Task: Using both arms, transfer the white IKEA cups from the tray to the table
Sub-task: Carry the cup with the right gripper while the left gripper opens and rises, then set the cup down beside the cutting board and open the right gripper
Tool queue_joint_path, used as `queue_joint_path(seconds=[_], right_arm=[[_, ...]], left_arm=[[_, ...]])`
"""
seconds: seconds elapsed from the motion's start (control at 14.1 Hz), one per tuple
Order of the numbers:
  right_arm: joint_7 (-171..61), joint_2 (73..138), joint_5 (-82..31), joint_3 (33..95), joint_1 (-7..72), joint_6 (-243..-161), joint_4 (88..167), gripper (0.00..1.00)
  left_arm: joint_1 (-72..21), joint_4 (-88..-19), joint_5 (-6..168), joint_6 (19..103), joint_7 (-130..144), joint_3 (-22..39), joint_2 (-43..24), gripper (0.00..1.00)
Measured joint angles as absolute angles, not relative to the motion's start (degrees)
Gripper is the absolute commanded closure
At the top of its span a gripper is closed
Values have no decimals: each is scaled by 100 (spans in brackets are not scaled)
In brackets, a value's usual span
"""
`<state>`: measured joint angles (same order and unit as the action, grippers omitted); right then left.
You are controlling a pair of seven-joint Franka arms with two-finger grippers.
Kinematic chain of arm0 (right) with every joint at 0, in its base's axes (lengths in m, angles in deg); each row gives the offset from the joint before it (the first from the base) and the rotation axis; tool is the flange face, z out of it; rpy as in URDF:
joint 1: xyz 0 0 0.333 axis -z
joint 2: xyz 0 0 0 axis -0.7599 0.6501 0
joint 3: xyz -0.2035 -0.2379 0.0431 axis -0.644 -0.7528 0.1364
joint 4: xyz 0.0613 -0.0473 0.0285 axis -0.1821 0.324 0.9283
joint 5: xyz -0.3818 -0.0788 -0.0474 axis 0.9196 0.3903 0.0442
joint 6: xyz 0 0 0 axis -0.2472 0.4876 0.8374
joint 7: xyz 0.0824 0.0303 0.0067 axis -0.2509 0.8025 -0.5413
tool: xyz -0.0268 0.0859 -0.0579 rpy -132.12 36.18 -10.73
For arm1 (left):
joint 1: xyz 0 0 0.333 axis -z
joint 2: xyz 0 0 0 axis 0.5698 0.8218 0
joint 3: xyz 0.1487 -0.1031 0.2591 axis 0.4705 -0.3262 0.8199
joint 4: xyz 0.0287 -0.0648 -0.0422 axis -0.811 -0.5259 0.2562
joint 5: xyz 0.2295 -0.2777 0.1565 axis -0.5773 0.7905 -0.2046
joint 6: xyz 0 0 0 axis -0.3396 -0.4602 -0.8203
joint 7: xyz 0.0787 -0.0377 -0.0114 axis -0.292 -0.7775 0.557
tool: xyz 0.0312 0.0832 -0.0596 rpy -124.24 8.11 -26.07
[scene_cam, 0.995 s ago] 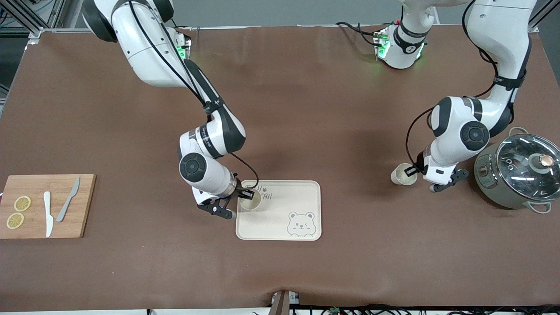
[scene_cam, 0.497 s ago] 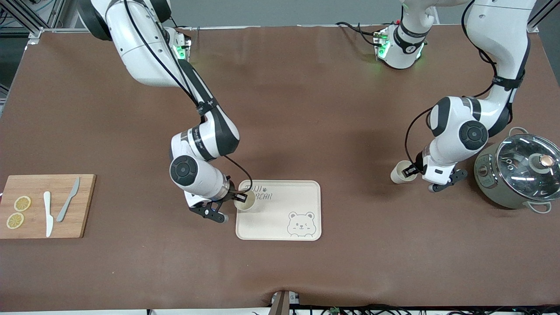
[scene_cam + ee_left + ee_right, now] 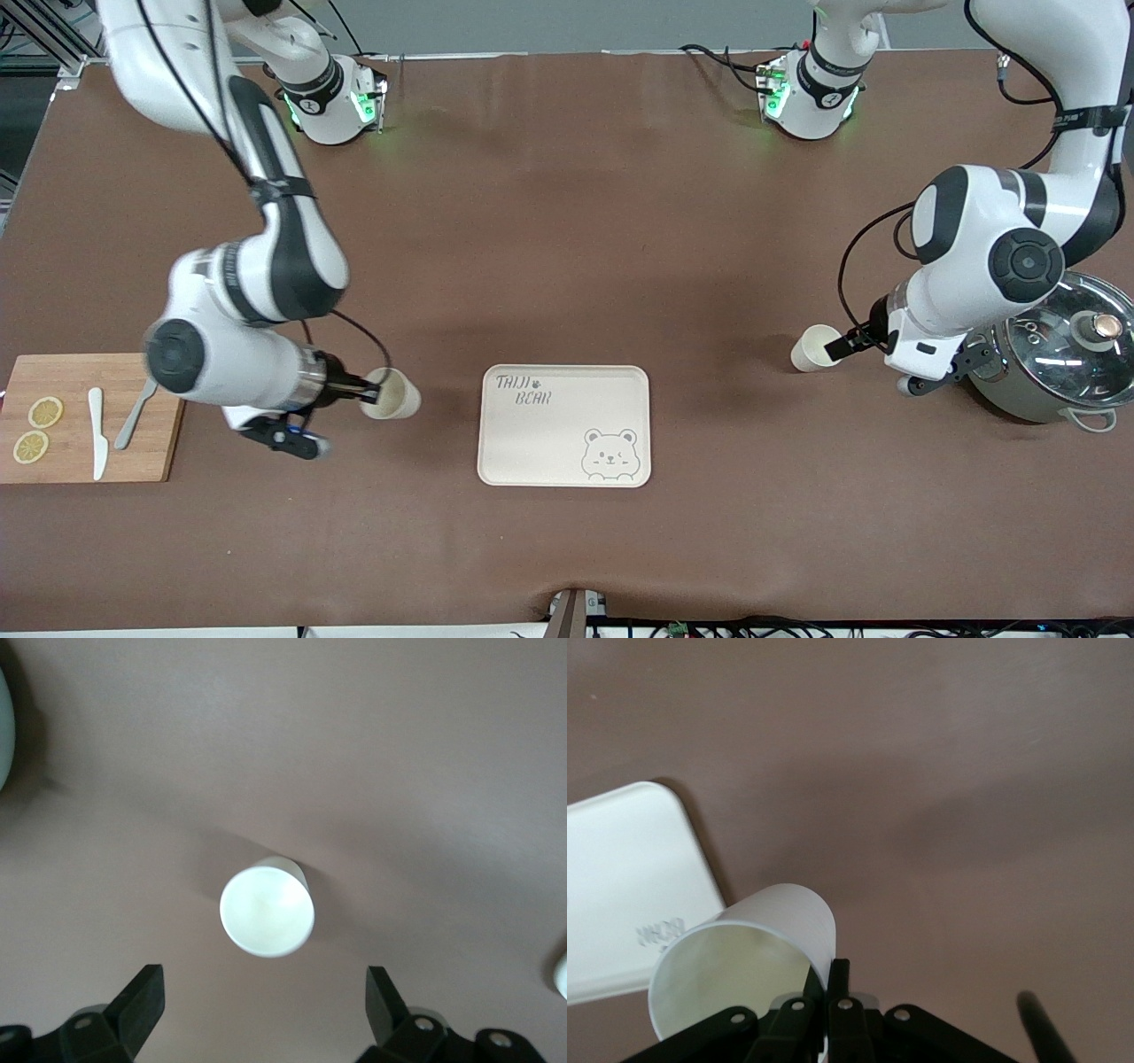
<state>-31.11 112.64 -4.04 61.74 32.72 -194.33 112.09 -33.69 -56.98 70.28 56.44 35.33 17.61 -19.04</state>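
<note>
One white cup (image 3: 392, 396) hangs from my right gripper (image 3: 368, 391), which is shut on its rim wall. The cup is held over the bare table between the cutting board and the tray. In the right wrist view the fingers (image 3: 837, 979) pinch the cup's wall (image 3: 757, 939). The second white cup (image 3: 812, 347) stands upright on the table beside the pot. My left gripper (image 3: 846, 346) is open beside and above it. In the left wrist view the cup (image 3: 266, 911) lies clear of the spread fingers, past the left gripper (image 3: 263, 983).
The cream bear-printed tray (image 3: 564, 425) lies mid-table with nothing on it; its corner shows in the right wrist view (image 3: 620, 877). A wooden cutting board (image 3: 93, 416) with knives and lemon slices lies at the right arm's end. A grey pot with a glass lid (image 3: 1054, 350) stands at the left arm's end.
My right arm has carried its cup off the tray toward the cutting board. My left gripper has drawn back from its cup toward the pot; that cup stays on the table.
</note>
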Motion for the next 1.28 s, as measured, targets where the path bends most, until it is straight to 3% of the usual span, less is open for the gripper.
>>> queue_joint_path(seconds=[0.57,0.85,1.28], right_arm=[[-5702,9755,653,6025,4652,-19984,13621,100],[-6520,9653,701,6021,5129,-20951,14669,100],[-6763,9654,704,6036,5178,-22217,15666,100]], left_arm=[[-3366,-4852,7028,4296,3512,1370,-1926,0],[-3408,-4531,7028,3937,2770,1398,-2305,0],[-3677,-4510,7028,3868,1496,1423,-2943,0]])
